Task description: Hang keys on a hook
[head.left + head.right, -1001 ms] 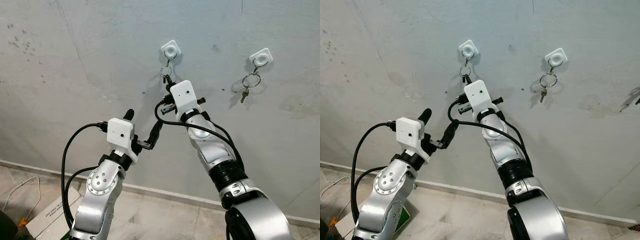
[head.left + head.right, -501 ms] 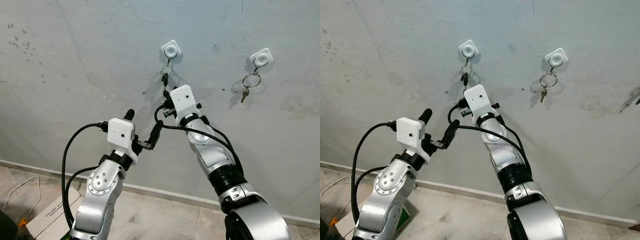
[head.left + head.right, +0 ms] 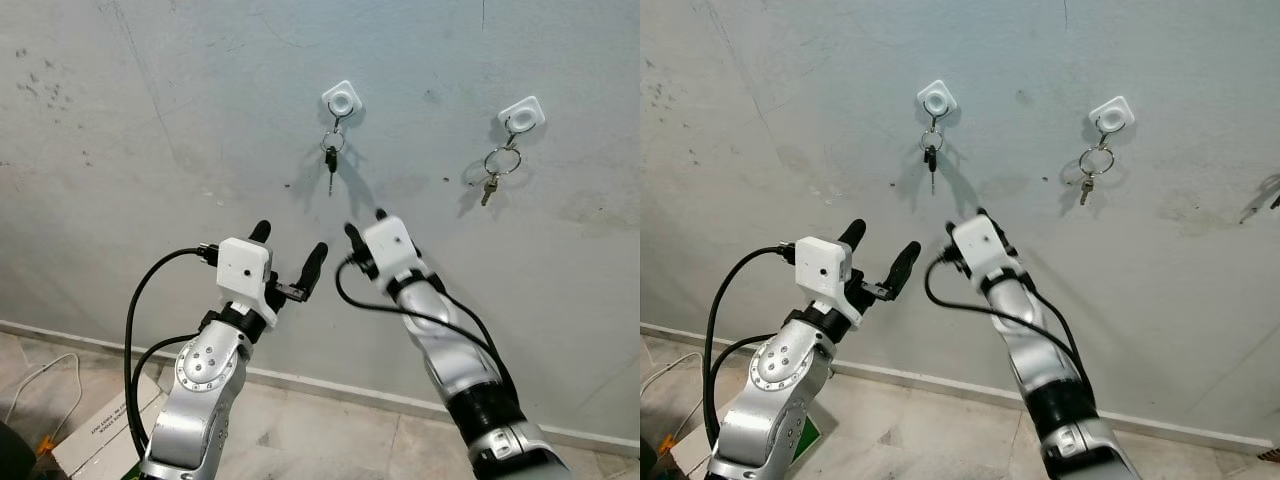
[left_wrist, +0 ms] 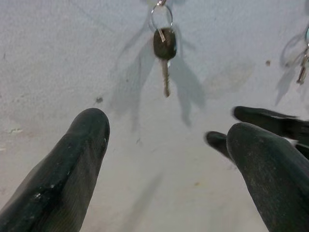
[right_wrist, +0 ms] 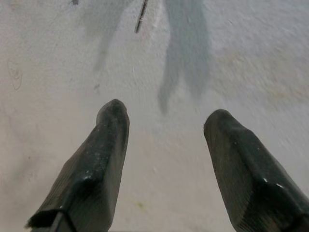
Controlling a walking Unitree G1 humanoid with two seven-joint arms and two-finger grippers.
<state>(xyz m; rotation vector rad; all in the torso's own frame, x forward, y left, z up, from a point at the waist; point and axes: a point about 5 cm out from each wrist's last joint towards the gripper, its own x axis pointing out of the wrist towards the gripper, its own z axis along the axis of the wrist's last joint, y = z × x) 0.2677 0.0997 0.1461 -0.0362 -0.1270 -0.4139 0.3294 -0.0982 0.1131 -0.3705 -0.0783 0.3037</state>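
A black-headed key (image 3: 330, 162) on a ring hangs free from the white wall hook (image 3: 342, 100); the left wrist view shows the same key (image 4: 165, 46). My right gripper (image 3: 365, 224) is open below the key and apart from it, with nothing between its fingers (image 5: 110, 145). Only the key's tip (image 5: 141, 17) shows in the right wrist view, beyond the fingertips. My left gripper (image 3: 290, 243) is open lower left of the hook, raised toward the wall and holding nothing.
A second white hook (image 3: 522, 114) to the right carries a ring of keys (image 3: 497, 170). The grey wall meets a tiled floor at a baseboard (image 3: 330, 385). A cardboard box (image 3: 100, 430) and a white cable (image 3: 30, 385) lie on the floor at lower left.
My right gripper has let go of the key at the hook, opened and dropped down from it. The key now hangs on its own. The left arm has stayed still.
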